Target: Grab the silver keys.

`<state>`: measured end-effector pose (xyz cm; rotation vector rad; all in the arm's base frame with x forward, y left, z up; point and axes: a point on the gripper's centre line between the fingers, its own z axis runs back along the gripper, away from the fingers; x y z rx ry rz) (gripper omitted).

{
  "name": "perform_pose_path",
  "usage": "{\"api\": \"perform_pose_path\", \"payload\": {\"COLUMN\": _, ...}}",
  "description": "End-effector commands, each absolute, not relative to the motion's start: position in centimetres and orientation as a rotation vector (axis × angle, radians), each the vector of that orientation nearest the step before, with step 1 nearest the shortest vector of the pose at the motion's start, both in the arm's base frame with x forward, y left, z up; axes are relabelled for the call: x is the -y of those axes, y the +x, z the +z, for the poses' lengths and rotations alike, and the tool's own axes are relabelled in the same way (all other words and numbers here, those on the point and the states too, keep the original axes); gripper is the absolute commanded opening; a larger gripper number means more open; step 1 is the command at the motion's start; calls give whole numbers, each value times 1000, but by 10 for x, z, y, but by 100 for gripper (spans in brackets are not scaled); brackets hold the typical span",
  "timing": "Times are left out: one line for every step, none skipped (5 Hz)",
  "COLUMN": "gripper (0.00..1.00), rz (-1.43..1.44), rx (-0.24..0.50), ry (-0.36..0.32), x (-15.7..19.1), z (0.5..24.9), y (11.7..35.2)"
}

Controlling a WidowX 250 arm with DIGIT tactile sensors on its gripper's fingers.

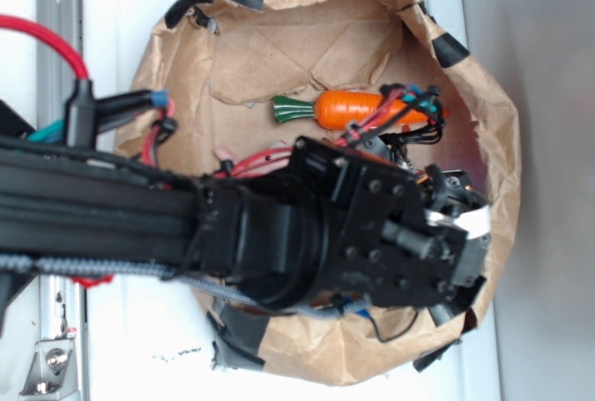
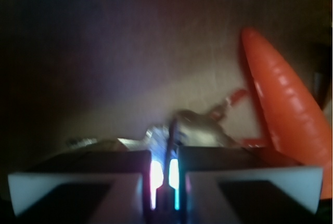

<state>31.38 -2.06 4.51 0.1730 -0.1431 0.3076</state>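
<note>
Though partly hidden behind the fingertips, the silver keys (image 2: 193, 127): lying on the brown paper (image 2: 130, 52), showing as a small pale-metal bunch with a reddish piece (image 2: 231, 101) poking out to the right; not showing in the exterior view, with the arm sitting over that spot.

Handling, as a judgement: likely being light, hard and slick, with loose blades swinging on the ring; not fragile, but apt to be slipping sideways out of a shallow pinch or dangling unevenly once lifted.

Where to take hold: best pinching across the flat of one blade or across the ring, deep between the pads, not just nipping a tip.

Keys relative to claw (image 2: 164, 164): sitting directly ahead of the fingertips and touching them, slightly right of the slit in the wrist view.

Claw state: fingers (image 2: 73, 187) pressing nearly together, leaving only a narrow glowing slit with a thin dark strip standing in it; seemingly pinching an edge of the bunch, though blur is making the depth of the bite hard to judge.

Carrot (image 2: 283, 109): lying just right of the keys, tapering upward in the wrist view, close enough to be getting nudged.

Paper bag (image 1: 279, 38): cupping everything, with crumpled walls rising around the claw (image 1: 465, 233).

Surface (image 1: 121, 10): showing white beyond the bag's rim.
</note>
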Motion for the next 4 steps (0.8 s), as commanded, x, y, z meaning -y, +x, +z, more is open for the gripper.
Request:
{"api": "perform_pose_path", "payload": {"gripper": 0, "rz": 77, "rx": 89, "ry": -142, "x": 13, "z": 167, "y": 260}}
{"api": "perform_pose_path", "payload": {"gripper": 0, "rz": -51, "rx": 144, "ry": -249, "x": 7, "z": 179, "y": 244}}
{"api": "perform_pose_path", "payload": {"gripper": 0, "rz": 0, "rx": 121, "ry": -142, "x": 14, "z": 169, "y": 248}}
{"api": "perform_pose_path", "payload": {"gripper": 0, "rz": 44, "rx": 70, "ry": -34, "x": 23, "z": 156, "y": 258}}
